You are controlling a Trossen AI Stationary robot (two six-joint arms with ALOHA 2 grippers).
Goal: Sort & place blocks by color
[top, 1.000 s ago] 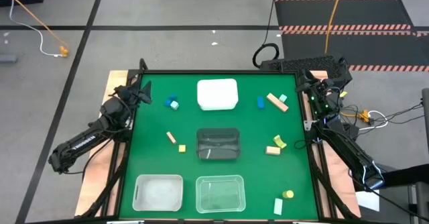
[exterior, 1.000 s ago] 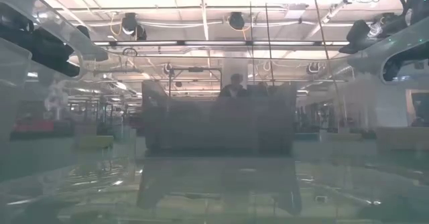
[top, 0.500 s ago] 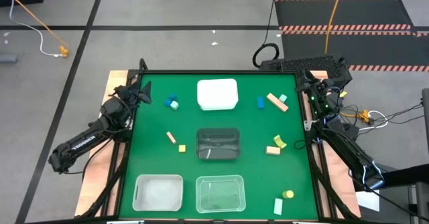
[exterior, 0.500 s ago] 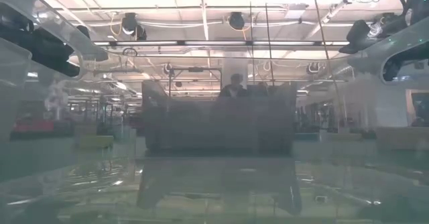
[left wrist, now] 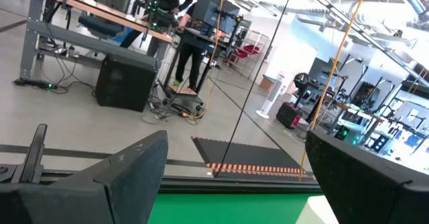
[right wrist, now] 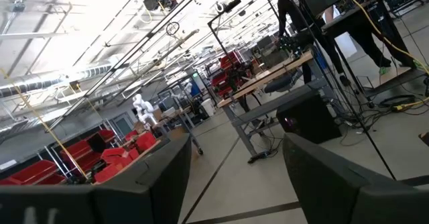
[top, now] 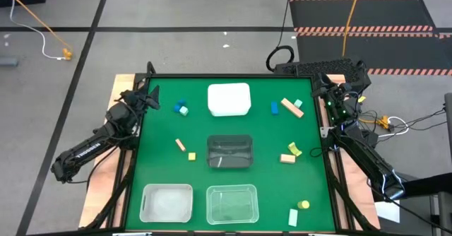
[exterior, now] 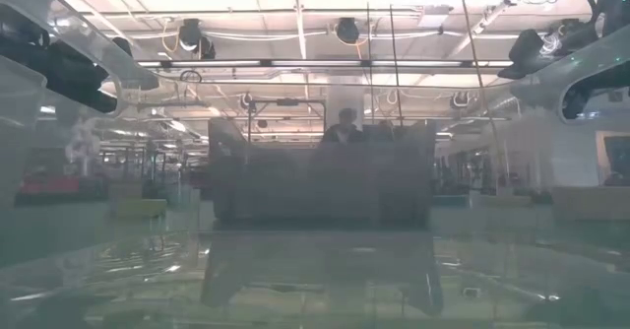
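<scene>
The blocks lie scattered on the green table. A blue one and a mint one sit far left. A small tan bar lies beside a yellow cube. At far right are a blue block, a tan bar and a mint piece. A yellow piece and a tan block lie mid-right. A yellow cylinder and a mint bar lie near right. My left gripper stands open at the far left corner, holding nothing. My right gripper stands open at the far right corner, also holding nothing.
A white bin stands at the far middle and a dark bin at the centre. A frosted bin and a clear bin stand along the near edge. In the low view the dark bin shows through clear plastic.
</scene>
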